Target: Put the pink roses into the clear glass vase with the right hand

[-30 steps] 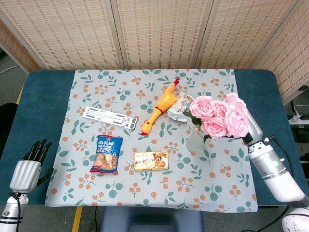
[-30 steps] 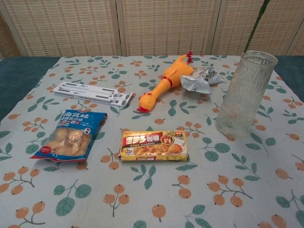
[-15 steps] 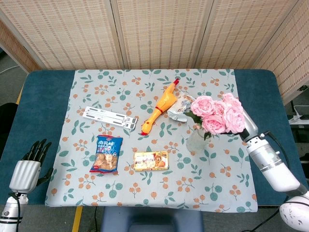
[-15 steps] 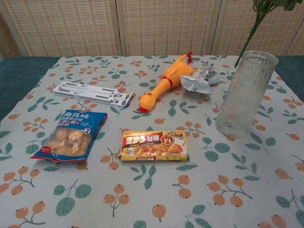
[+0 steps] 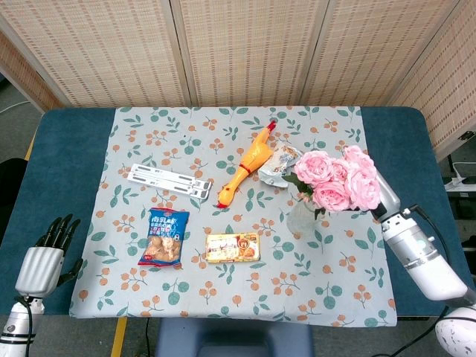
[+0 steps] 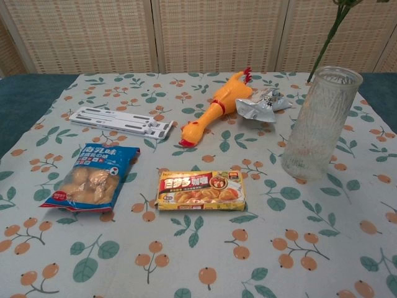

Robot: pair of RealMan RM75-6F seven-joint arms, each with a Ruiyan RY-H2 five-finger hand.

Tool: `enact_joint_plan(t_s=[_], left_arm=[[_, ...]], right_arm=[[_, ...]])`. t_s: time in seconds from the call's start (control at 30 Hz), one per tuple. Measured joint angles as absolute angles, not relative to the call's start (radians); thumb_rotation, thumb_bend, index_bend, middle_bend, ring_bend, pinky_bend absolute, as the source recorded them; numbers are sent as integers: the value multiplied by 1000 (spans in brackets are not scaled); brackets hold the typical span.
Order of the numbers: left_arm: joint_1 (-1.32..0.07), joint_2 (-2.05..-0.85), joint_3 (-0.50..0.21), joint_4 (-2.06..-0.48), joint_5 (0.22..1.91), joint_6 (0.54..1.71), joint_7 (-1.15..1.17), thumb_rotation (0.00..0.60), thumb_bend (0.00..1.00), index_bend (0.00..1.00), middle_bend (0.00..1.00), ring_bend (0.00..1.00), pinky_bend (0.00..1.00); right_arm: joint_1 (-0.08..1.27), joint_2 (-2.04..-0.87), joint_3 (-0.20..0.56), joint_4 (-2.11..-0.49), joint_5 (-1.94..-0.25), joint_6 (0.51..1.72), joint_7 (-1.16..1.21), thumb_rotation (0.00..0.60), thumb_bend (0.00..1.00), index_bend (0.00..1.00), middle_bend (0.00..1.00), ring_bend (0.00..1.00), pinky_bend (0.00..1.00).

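Observation:
The bunch of pink roses [image 5: 339, 181] hangs in the air over the right side of the table, held up by my right hand [image 5: 385, 196], which the blooms mostly hide. The clear glass vase [image 5: 300, 216] stands upright just under the bunch's left edge. In the chest view a green rose stem [image 6: 327, 38] slants down toward the vase [image 6: 319, 124], its lower end just left of the rim and outside the glass. My left hand [image 5: 44, 253] rests open off the cloth at the table's front left corner.
A yellow rubber chicken [image 5: 248, 165] and a crumpled silver wrapper [image 5: 277, 162] lie behind the vase to its left. A snack box [image 5: 233, 248], a blue snack bag [image 5: 165, 237] and a white folding stand [image 5: 168, 180] lie further left on the floral cloth [image 5: 223, 294].
The rose stem has swung left toward the vase rim, and its leaves have since risen mostly out of the chest view. The left hand has not moved.

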State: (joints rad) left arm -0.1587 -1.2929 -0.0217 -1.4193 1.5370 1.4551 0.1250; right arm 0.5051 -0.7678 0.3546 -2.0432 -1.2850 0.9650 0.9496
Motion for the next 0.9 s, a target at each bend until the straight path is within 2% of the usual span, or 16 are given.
enact_joint_plan(t_s=[0.33,0.63,0.9], left_arm=[[-159,-1292,-20,-1424,1542,1458,126,600,334,52,0,17,344],[-159,-1293,-21,-1423,1537,1453,127,600,334,51,0,16,344],[-158,-1292,-22,-1422,1535,1454,126,600,333,51,0,17,343]], right_arm=[[413,-684,335,-2193,-1333,1095,801,600,628,901,891,942,1000],[414,-699,321,-2162,-1304,1085,769,600,629,902,891,942,1000],[444,-757,314,-2079,-1250,1021,781,600,629,902,891,942,1000]])
